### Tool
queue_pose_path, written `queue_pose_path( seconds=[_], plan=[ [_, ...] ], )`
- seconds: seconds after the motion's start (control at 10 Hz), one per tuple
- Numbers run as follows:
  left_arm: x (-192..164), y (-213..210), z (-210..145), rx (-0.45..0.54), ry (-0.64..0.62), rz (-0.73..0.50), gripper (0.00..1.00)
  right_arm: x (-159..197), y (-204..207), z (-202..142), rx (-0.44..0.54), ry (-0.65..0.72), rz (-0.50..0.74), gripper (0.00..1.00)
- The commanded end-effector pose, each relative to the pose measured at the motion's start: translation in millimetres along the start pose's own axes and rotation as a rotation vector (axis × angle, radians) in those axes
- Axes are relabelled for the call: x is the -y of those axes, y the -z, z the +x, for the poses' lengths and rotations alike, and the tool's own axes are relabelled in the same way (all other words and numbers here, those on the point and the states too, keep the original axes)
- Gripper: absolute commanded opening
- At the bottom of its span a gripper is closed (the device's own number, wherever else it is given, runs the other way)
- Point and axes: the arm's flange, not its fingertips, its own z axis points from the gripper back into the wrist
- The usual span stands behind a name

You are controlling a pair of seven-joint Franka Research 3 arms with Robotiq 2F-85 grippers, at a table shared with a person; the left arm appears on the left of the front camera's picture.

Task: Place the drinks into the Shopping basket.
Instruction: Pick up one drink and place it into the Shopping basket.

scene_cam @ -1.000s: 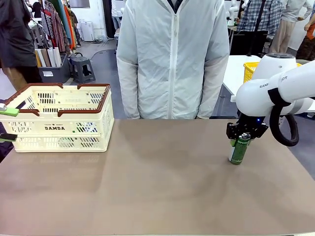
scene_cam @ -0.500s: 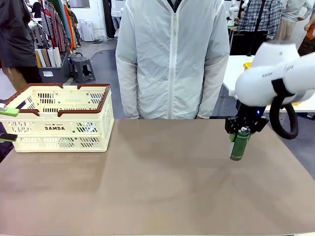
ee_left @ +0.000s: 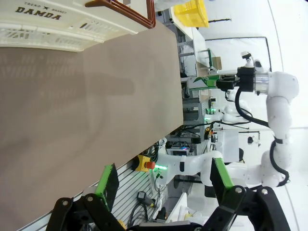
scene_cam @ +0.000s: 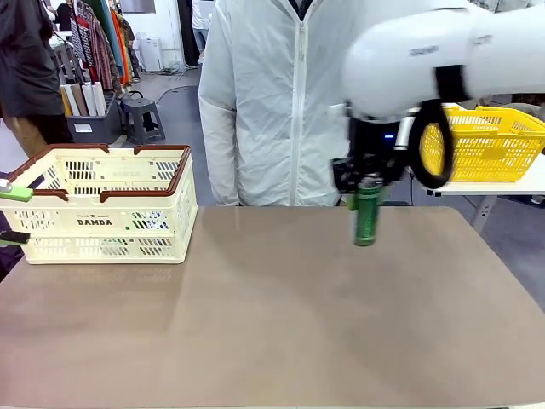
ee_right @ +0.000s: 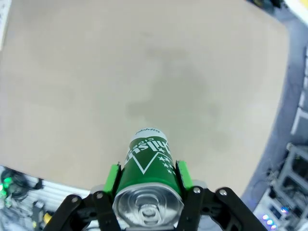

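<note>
Right gripper (scene_cam: 366, 189) has lifted the green can (scene_cam: 367, 220) off the worktop's right edge and carried it toward centre; pads clamped on it. Shopping basket (scene_cam: 102, 204) sits at far-left corner: transfer approx. half done. Left gripper (ee_left: 161, 185) idle, jaws apart.

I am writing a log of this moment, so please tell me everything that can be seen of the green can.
The green can is slim and looks like metal, with a silver top and pull tab and a white triangle logo with lettering on its side. It hangs upright above the brown table, clear of the surface. The right gripper is shut on it near the top, one green pad on each side. It is over the far middle-right of the table, far from the cream basket.
</note>
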Motion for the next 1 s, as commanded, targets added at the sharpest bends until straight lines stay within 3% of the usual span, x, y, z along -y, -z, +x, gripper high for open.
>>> queue_pose_path(
  seconds=[0.0, 0.3, 0.5, 0.9],
  plan=[
    [2.8, -0.4, 0.4, 0.013, -0.007, -0.013, 1.00, -59.1, 3.6, 32.5, -0.013, -0.096, -0.033, 0.00],
    [2.8, -0.4, 0.4, 0.013, -0.007, -0.013, 1.00, -171.1, 23.0, 40.5, -0.043, -0.246, -0.103, 0.00],
    [2.8, -0.4, 0.4, 0.013, -0.007, -0.013, 1.00, -218.2, 53.4, 41.0, -0.012, -0.326, -0.070, 0.00],
    [2.8, -0.4, 0.4, 0.013, -0.007, -0.013, 1.00, -226.1, 94.6, 37.9, 0.045, -0.408, 0.117, 0.00]
  ],
)
